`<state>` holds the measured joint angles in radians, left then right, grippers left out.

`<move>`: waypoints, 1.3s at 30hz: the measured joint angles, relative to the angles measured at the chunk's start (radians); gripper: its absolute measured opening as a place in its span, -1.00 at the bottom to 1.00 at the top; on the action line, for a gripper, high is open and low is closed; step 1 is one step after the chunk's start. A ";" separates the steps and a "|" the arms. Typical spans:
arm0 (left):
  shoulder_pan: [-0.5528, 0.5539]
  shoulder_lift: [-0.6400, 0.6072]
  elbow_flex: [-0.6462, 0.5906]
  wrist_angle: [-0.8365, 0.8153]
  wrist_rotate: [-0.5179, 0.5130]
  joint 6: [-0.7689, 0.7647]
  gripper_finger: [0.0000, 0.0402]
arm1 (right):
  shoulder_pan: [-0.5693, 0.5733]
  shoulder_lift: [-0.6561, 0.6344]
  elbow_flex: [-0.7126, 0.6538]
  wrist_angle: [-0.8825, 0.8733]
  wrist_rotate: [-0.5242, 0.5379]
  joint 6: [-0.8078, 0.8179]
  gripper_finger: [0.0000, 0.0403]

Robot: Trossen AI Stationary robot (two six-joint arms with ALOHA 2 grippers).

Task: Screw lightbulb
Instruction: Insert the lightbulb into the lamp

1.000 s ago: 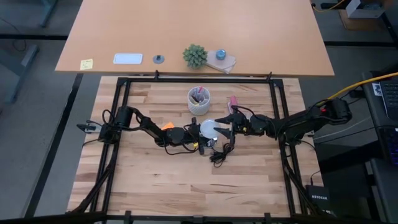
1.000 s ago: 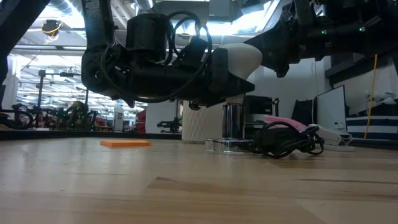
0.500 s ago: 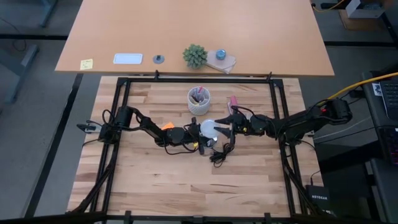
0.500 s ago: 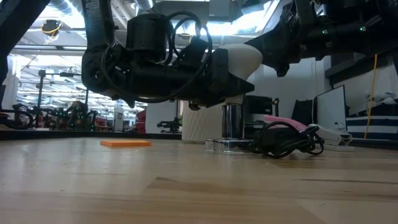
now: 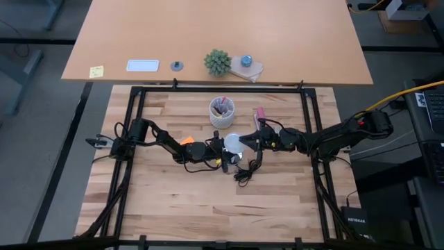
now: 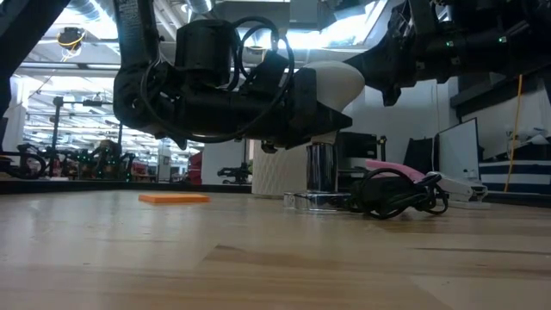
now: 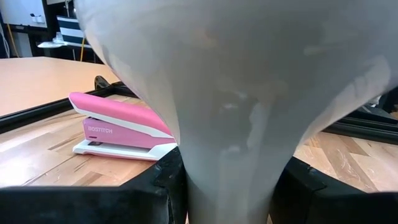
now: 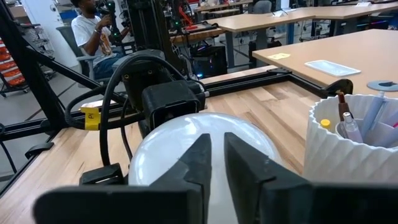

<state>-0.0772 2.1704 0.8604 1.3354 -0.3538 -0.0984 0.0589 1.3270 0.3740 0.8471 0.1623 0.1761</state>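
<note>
Lightbulb (image 5: 232, 143): white, funnel-shaped, rounded wide end tapering to narrow neck. Left end effector (image 5: 223, 148) is gripping that neck above the table (image 5: 173, 201) centre. Right end effector (image 5: 244, 144) is resting nearly closed against the dome.

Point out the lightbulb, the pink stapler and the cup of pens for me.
lightbulb (image 8: 186, 146): right wrist view, on its rounded white dome.
pink stapler (image 7: 121, 118): left wrist view, on its pink top arm.
cup of pens (image 5: 222, 111): high view, on its white rim.
</note>
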 joint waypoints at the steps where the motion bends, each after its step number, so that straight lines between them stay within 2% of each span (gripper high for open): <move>1: 0.000 0.000 0.000 0.000 0.000 0.000 -0.24 | 0.000 0.000 0.000 0.000 0.000 0.000 -0.82; 10: 0.000 0.000 0.000 0.000 0.002 0.001 -0.24 | 0.001 0.000 0.000 0.000 0.000 0.000 -0.98; 39: -0.001 -0.003 -0.001 0.006 0.003 0.031 -0.24 | 0.000 0.001 -0.001 -0.001 -0.017 -0.002 -0.99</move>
<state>-0.0780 2.1674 0.8597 1.3414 -0.3511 -0.0675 0.0589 1.3276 0.3733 0.8463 0.1449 0.1743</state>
